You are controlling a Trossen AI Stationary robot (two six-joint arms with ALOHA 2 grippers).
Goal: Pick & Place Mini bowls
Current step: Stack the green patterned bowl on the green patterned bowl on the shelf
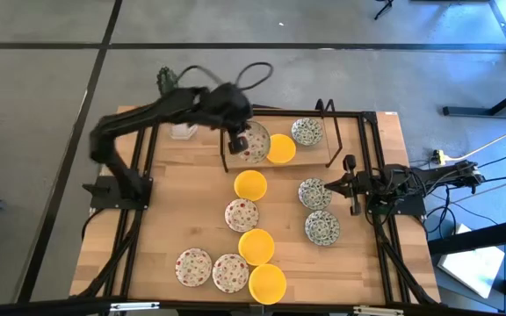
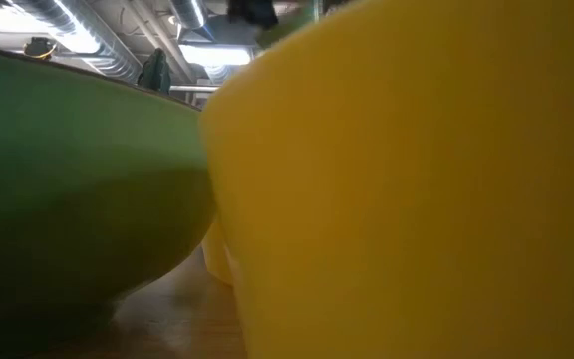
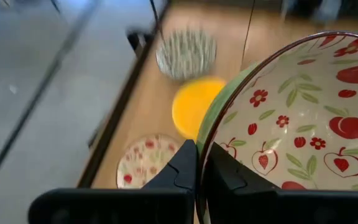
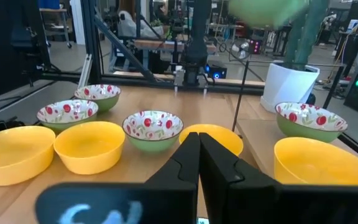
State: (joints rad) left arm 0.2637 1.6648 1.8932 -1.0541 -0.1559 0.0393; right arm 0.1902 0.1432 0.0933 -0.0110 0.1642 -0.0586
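My left gripper (image 1: 235, 140) (image 3: 201, 165) is over the raised wooden tray (image 1: 310, 154) at the table's far side, shut on a red-floral mini bowl (image 1: 253, 143) with a green outside. On the tray stand a yellow bowl (image 1: 280, 148), a green-grey bowl (image 1: 307, 132) and, seen in the left wrist view, another red-floral bowl (image 3: 148, 163). Several more yellow, red-floral and green-grey bowls stand on the table nearer the front. My right gripper (image 1: 330, 184) (image 4: 197, 149) is shut and holds nothing, near the table's right edge beside a green-grey bowl (image 1: 314, 193). My left gripper pinches the red-floral bowl by its rim (image 3: 205, 144), one finger inside the bowl and one on its green outside. The fingers come from above. The bowl is lifted clear, above the tray; in the right wrist view it shows as a green blur (image 4: 266, 9) high up.
A white pot (image 4: 284, 84) stands at the table's far left. Thin wire posts (image 1: 329, 132) rise at the tray's sides. A yellow bowl (image 2: 417, 199) and a green-sided bowl (image 2: 68, 199) fill the low view. Bare wood lies left of the bowls.
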